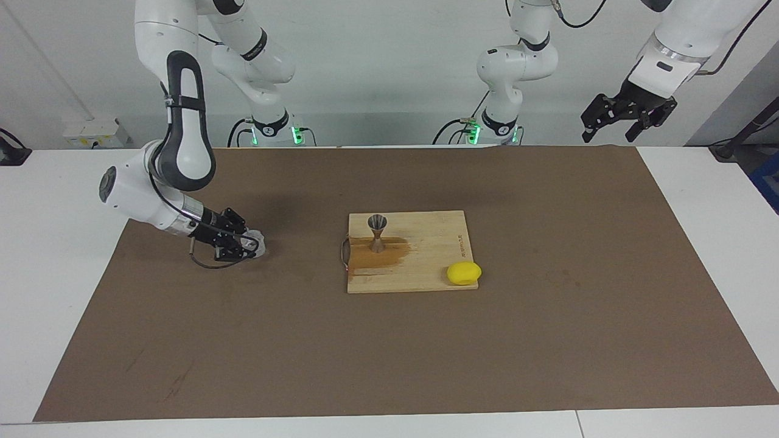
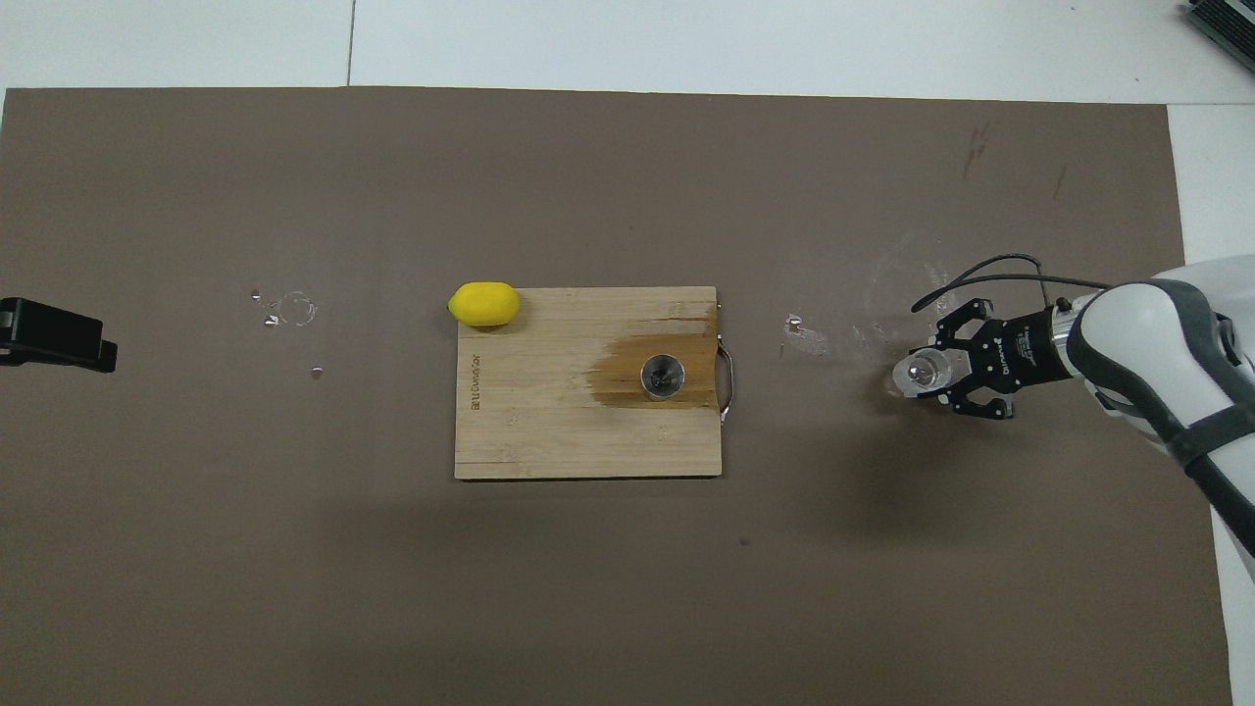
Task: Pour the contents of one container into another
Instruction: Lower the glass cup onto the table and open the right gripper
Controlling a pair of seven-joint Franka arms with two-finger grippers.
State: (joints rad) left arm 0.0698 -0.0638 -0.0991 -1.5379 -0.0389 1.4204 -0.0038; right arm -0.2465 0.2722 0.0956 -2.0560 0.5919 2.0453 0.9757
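Right gripper [image 2: 931, 376] clasps the glass cup [image 2: 920, 374] on the mat, well apart from the jigger [image 2: 663, 377].

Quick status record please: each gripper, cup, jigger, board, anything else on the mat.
right gripper: low at the mat, toward the right arm's end, shut on the cup
cup: clear glass, upright, at mat level; contact with the mat cannot be told
jigger: upright on the board, ungripped
board: mid-mat, dark wet patch around the jigger
lemon: at the board's corner farthest from the robots
left gripper: open, raised over the mat's edge at the left arm's end, waiting
mat: small droplets in the overhead view
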